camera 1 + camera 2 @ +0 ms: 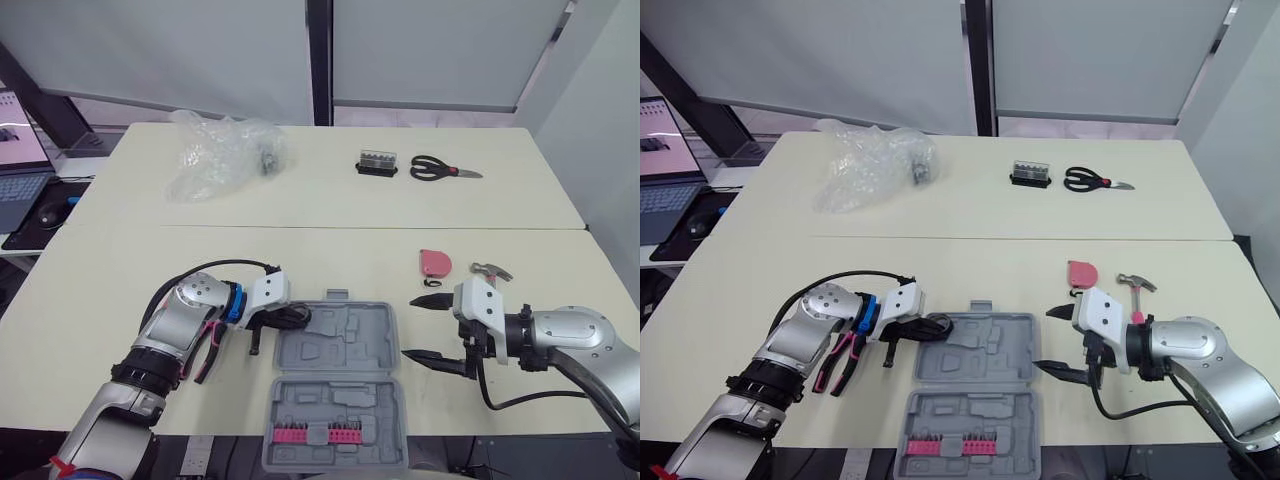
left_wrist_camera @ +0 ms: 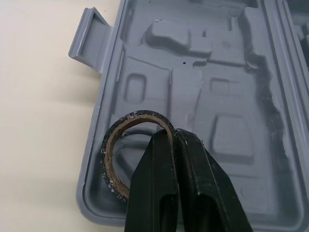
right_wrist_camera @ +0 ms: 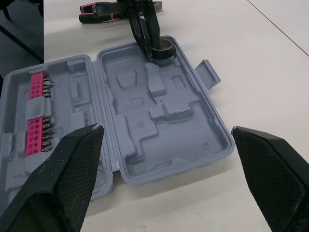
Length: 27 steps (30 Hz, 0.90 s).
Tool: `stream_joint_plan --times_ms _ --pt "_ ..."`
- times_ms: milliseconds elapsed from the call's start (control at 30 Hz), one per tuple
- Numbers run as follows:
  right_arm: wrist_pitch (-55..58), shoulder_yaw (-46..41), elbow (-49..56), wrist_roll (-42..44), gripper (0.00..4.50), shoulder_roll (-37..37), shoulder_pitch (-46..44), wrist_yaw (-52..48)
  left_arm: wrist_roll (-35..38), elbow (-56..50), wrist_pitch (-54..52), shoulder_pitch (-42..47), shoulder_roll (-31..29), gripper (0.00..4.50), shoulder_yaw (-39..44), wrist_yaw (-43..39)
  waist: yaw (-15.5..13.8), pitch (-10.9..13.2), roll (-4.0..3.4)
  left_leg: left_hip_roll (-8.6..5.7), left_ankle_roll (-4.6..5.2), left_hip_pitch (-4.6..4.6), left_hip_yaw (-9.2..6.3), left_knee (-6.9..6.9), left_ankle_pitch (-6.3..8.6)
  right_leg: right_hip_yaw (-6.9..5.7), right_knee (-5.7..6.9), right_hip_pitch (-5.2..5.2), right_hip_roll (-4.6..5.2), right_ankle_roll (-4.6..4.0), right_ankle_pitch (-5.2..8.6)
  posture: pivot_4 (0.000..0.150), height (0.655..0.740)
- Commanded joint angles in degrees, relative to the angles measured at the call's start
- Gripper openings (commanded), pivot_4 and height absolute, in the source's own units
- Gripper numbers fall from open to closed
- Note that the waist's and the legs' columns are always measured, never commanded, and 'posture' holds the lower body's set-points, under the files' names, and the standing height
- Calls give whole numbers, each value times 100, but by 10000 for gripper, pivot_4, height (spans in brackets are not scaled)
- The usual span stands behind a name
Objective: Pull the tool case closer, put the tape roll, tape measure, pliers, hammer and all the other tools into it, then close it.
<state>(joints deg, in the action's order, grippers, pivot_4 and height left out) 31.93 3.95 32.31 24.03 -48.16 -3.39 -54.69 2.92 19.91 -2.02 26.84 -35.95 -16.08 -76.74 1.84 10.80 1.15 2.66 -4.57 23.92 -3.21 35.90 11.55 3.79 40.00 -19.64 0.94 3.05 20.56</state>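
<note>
While the right end effector [image 1: 410, 327] hovers spread beside the open grey plastic tool case [image 1: 345, 345], the left end effector [image 2: 173, 135] pinches a black, cardboard-cored tape roll [image 2: 140, 117] at its left corner.

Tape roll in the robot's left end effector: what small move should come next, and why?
Probably open the left end effector and let go. It is shut on the rim of the tape roll, which sits inside a corner of the open tool case, within its wall, so releasing should leave it in the case.
</note>
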Motion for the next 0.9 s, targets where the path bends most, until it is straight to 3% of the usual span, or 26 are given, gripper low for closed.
stream_joint_plan --times_ms 33,67,200,533,700,800,900 --pt "28 -40 159 82 45000 14 -50 27 51 -101 -70 84 23 438 13 -14 -2 0 0 0 0 0 0 0 0 0 0 0 0 0 0 1500 7400" --pt "34 -45 165 84 45000 10 -46 29 61 -129 -126 93 6 438 31 -20 -3 0 0 0 0 0 0 0 0 0 0 0 0 0 0 1500 7400" --pt "69 -66 189 98 45000 9 -30 49 183 -412 -218 96 -98 9925 205 8 -2 0 0 0 0 0 0 0 0 0 0 0 0 0 0 1500 7400" --pt "71 -46 151 64 45000 31 -65 53 545 -1383 -512 -299 -750 41944 584 -78 -1 0 0 1 0 0 -1 0 0 0 0 0 0 0 0 1500 7400" --pt "52 22 103 29 45000 75 -124 48 614 -1324 -342 -484 -739 41944 701 -43 -2 0 0 1 0 1 -1 0 0 0 0 0 1 0 0 1500 7400" --pt "49 22 89 24 45000 88 -140 32 730 -1310 -396 -501 -661 36218 734 27 -2 0 0 1 0 1 -1 -1 0 0 -1 0 1 0 0 1500 7400" --pt "47 22 85 25 45000 99 -148 34 766 -1272 -402 -485 -631 26511 699 43 -2 0 0 1 0 1 -1 -1 0 0 -1 0 1 0 0 1500 7400"
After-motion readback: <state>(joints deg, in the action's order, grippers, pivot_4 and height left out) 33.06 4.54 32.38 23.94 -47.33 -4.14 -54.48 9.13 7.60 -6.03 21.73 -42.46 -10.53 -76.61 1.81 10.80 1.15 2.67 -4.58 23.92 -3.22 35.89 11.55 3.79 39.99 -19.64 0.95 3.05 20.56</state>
